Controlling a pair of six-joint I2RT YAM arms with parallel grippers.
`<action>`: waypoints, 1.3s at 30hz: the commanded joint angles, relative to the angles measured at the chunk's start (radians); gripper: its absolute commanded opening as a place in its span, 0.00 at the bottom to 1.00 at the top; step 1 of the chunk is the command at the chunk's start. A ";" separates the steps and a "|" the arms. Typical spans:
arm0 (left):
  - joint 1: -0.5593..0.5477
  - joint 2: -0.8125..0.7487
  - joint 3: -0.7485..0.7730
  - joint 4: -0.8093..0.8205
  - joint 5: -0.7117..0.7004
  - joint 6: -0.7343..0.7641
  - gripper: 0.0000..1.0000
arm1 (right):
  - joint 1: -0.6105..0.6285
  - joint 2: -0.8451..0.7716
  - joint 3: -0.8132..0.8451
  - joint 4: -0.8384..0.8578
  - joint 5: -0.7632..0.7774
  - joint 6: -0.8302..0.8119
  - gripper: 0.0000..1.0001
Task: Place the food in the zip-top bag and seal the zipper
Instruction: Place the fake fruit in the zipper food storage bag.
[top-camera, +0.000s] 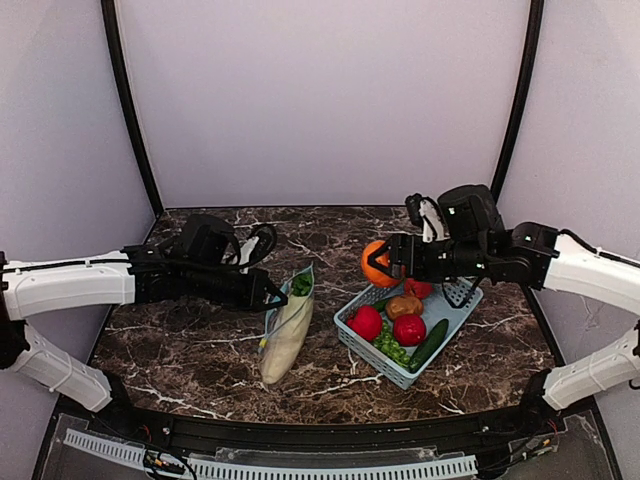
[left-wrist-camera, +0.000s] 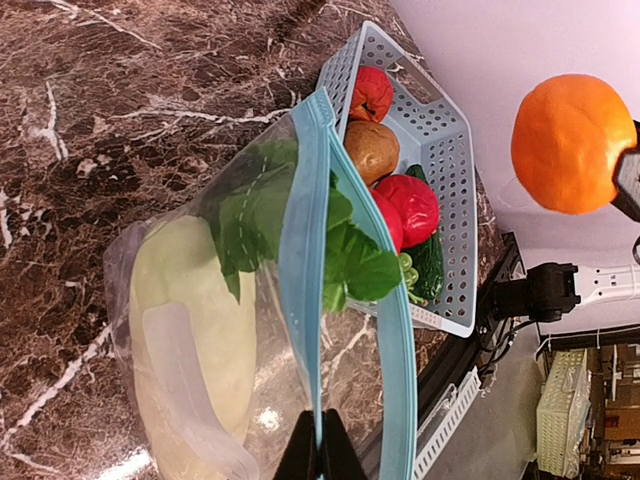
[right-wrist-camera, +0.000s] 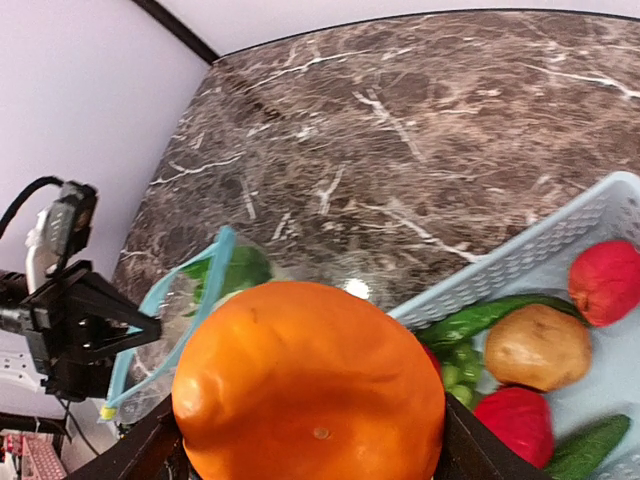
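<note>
The clear zip-top bag lies on the marble table with a long cream-white squash and green leaves inside. Its light blue zipper stands open at the mouth. My left gripper is shut on the near zipper strip, holding that lip up. My right gripper is shut on an orange, held in the air above the basket's left corner, right of the bag's mouth. More food lies in the basket: red pieces, a brown potato, a green cucumber.
The light blue lattice basket stands right of centre, tilted diagonally, close beside the bag. Pale walls close in the table at back and sides. A black rail runs along the near edge.
</note>
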 joint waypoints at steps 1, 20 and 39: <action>-0.001 0.015 0.015 0.051 0.061 -0.006 0.01 | 0.101 0.082 0.052 0.220 -0.028 0.055 0.62; -0.001 -0.032 -0.074 0.096 0.049 -0.040 0.01 | 0.246 0.407 0.091 0.625 -0.122 0.156 0.59; 0.000 -0.036 -0.077 0.109 0.015 -0.052 0.01 | 0.273 0.495 0.091 0.415 0.033 0.224 0.52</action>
